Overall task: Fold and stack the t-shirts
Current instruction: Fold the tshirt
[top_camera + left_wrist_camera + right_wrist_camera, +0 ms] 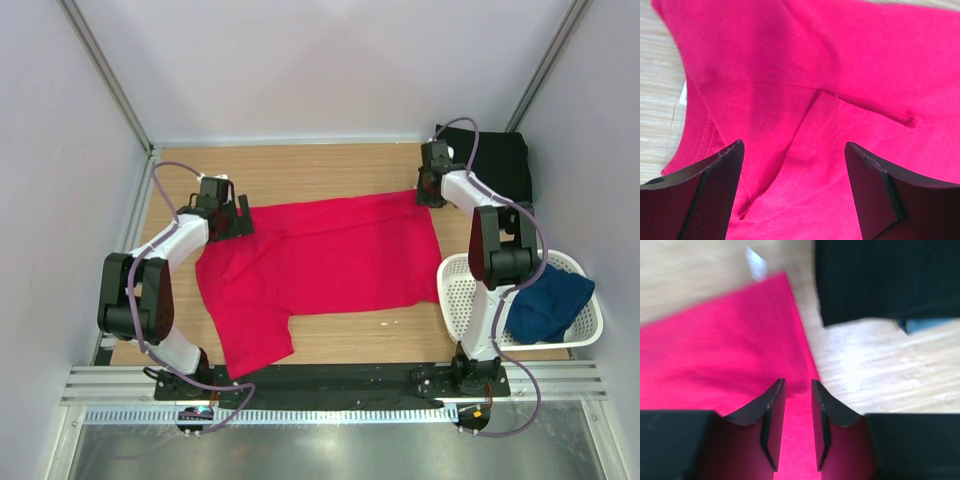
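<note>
The red t-shirt lies spread out across the wooden table. My left gripper hovers over its upper left part with the jaws wide open and empty; red cloth with a seam fills that wrist view. My right gripper is at the shirt's far right corner. Its jaws stand narrowly apart with the red hem loose below them. The black t-shirt lies folded at the back right and also shows in the right wrist view. The navy t-shirt is bunched in the basket.
A white perforated basket stands at the right front beside the right arm. A small white tag lies on the wood past the shirt's corner. Grey walls close in the table on three sides.
</note>
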### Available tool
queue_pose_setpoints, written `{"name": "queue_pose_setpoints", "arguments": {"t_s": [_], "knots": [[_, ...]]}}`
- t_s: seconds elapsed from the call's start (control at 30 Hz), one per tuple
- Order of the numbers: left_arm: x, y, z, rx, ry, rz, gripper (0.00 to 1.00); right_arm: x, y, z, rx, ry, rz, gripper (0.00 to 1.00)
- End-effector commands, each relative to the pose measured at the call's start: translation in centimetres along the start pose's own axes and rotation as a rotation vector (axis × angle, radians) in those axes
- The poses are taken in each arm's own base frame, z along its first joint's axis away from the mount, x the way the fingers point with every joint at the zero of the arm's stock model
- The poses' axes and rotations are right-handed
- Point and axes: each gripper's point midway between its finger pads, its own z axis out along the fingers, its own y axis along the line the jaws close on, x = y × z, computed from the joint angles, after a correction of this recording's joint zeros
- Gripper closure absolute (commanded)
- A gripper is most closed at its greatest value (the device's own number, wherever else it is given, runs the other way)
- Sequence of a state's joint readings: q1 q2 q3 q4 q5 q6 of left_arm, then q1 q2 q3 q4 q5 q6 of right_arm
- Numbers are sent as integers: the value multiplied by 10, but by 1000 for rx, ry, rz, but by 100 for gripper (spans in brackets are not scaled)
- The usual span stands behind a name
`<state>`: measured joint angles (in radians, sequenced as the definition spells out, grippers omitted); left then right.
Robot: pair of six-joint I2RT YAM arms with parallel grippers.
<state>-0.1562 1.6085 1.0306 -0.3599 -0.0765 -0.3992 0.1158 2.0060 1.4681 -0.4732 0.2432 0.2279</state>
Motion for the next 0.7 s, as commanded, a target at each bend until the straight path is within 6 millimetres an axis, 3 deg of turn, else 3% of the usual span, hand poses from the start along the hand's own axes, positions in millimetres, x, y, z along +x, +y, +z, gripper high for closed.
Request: {"name": "queue_pose_setpoints", "arguments": {"t_s": [0.0, 0.1, 0.2, 0.33, 0.53, 0.67], "knots": [[-25, -23, -10, 89, -62, 109, 18, -67, 30, -63, -178, -170, 69, 65], [-30, -29, -1, 106, -60, 121, 20, -74, 55, -81, -253, -202, 62, 63], [-31, -41, 6, 152, -40, 92, 23, -66, 76, -84, -281, -193, 30, 62], [-23, -55, 16, 191, -21, 83, 30, -41, 96, -71, -283, -151, -2, 62], [-15, -55, 36, 180, -4, 77, 43, -28, 121, -47, -312, -112, 5, 63], [-9, -56, 42, 185, 13, 81, 45, -25, 133, -46, -320, -110, -18, 63]]}}
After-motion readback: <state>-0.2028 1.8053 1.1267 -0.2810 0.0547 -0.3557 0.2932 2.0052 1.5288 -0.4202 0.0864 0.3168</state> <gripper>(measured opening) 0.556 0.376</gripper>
